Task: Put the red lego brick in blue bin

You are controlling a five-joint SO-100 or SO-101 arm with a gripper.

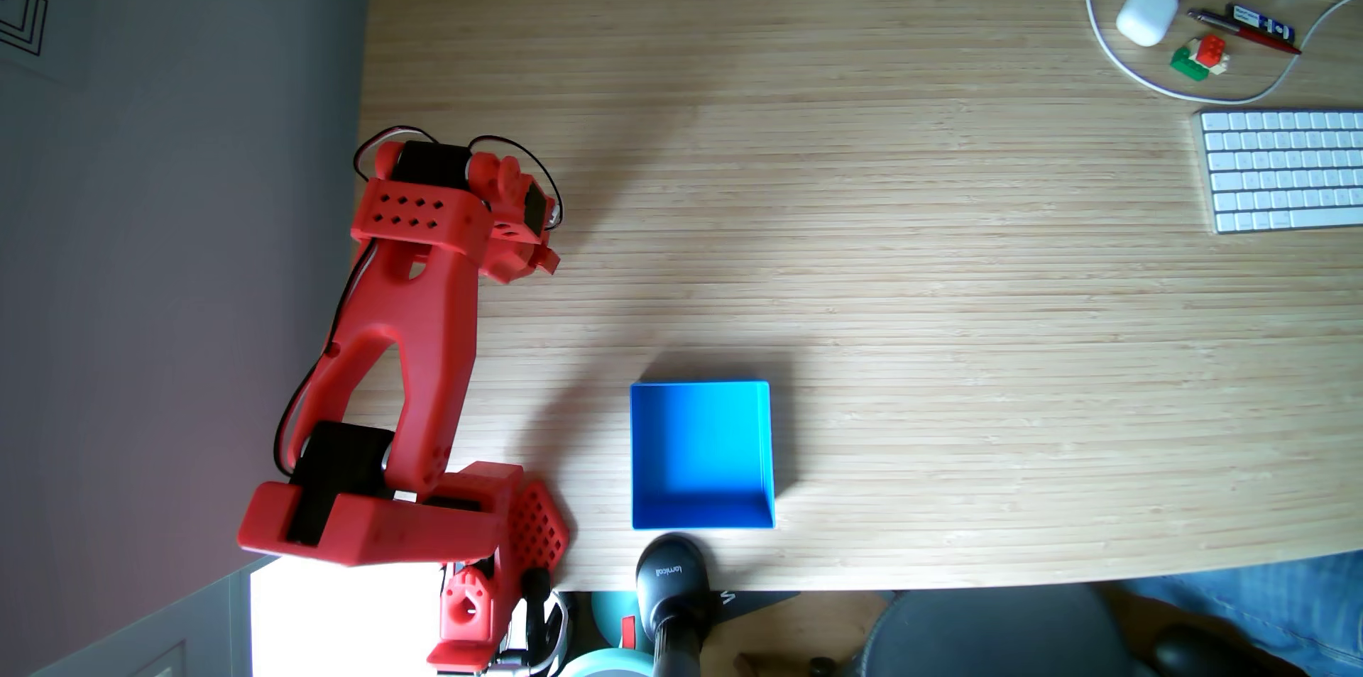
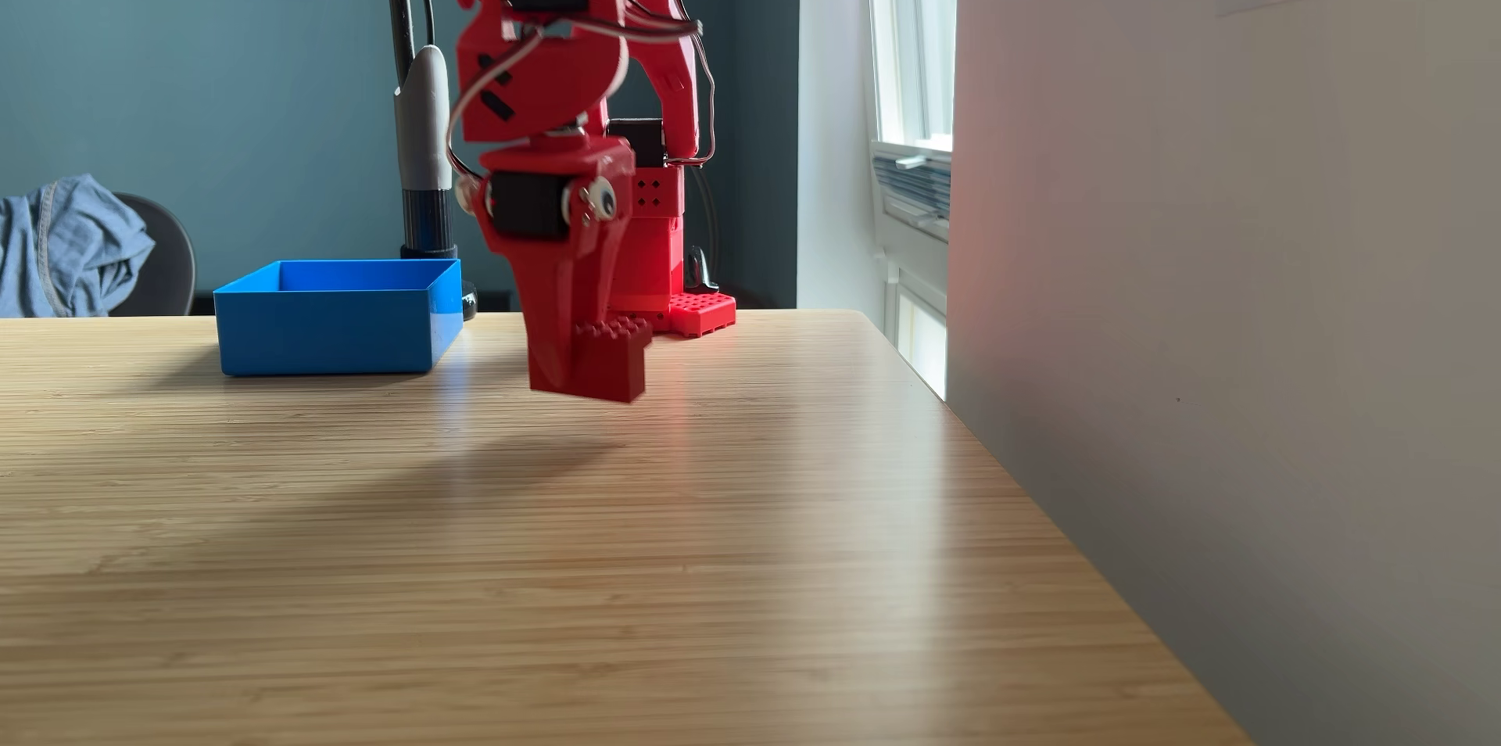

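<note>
In a fixed view from the side, the red lego brick (image 2: 621, 366) hangs a little above the wooden table, studs up. My red gripper (image 2: 586, 387) points down and is shut on it. The blue bin (image 2: 333, 324) stands on the table to the left of the gripper and farther back, with nothing visible in it. Seen from above in a fixed view, the blue bin (image 1: 701, 456) is empty near the table's lower edge. There the gripper (image 1: 527, 253) sits up and to the left of the bin, well apart from it, with its fingertips under the wrist.
A small red-green-white lego stack (image 1: 1198, 58), a white case (image 1: 1145, 14), pens and a white cable lie at the top right, beside a keyboard (image 1: 1283, 168). A black stand base (image 1: 671, 574) sits just below the bin. A wall (image 2: 1218, 307) borders the table beside the arm.
</note>
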